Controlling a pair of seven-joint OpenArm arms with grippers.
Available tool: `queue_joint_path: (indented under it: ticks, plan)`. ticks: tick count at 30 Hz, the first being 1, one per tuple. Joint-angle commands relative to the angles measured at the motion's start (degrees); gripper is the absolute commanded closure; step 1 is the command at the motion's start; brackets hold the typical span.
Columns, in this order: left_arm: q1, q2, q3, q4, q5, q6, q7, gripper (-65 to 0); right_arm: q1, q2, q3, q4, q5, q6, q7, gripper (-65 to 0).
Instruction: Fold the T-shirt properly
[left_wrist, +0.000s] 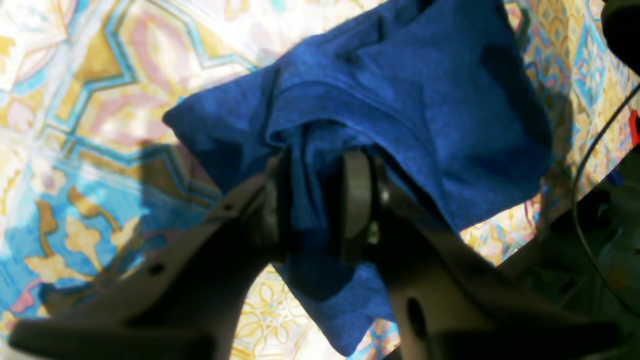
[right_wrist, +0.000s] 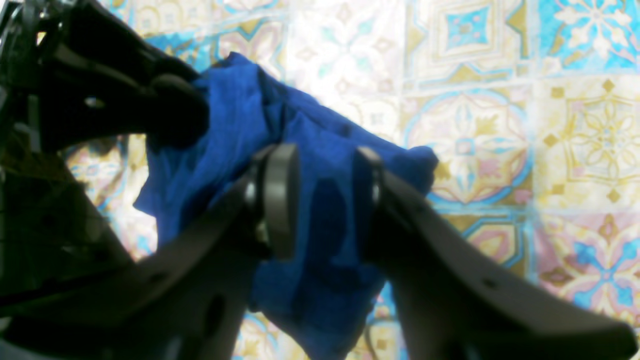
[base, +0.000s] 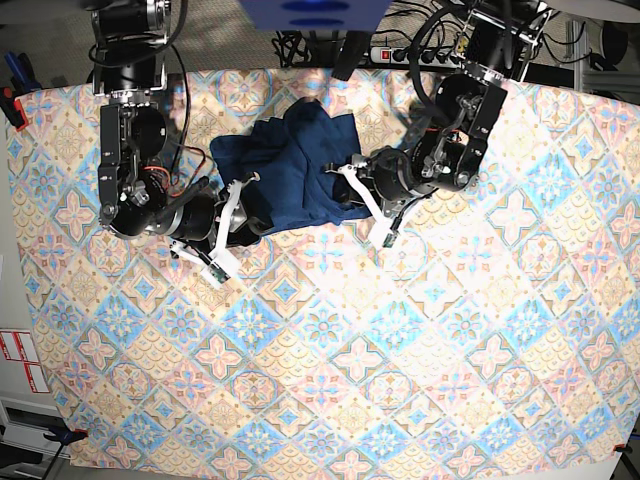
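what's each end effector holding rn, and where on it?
Only one grips the dark navy-blue knit T-shirt: left end effector on a bunched fold, right end effector holding nothing.

Left pincer (left_wrist: 320, 205) clamped on blue cloth; right pincer (right_wrist: 325, 200) part open above it; both arms reach inward, low, close together.

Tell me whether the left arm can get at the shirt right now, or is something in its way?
Probably yes: the left gripper already has a bunch of the shirt between its fingers, with nothing blocking it. The right gripper is empty above another part, clear of it.
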Motion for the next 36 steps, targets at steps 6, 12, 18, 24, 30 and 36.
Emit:
queue_joint_path:
  ticks: [6,12,18,24,30,36]
  plan:
    - [-1.32,0.67,-0.14,1.06,-0.83,-0.31,-0.55,-13.8,1.05,0.29,0.29,0.67,1.24,0.17,1.17,-17.3]
    - [-2.20,0.41,-0.58,2.91,-0.56,-0.31,-0.64,-13.7,0.97,0.29,0.38,0.67,1.24,0.17,1.17,-17.3]
    - [-2.55,-1.88,-4.00,3.26,-0.56,-0.05,-0.64,-13.7,0.97,0.29,0.38,0.67,1.24,0.17,1.17,-17.3]
    - [-2.55,-3.29,-5.85,3.35,1.11,-0.14,-0.82,-13.7,0.97,0.29,0.38,0.67,1.24,0.17,1.17,-17.3]
    - [-2.20,-3.29,-4.36,2.99,1.72,-0.23,-2.66,-14.2,1.05,0.29,0.29,0.67,1.24,0.17,1.17,-17.3]
    - [-1.76,-3.55,-4.53,4.84,1.37,0.21,-2.57,-19.7,0.97,0.29,0.29,0.67,1.24,0.17,1.17,-17.3]
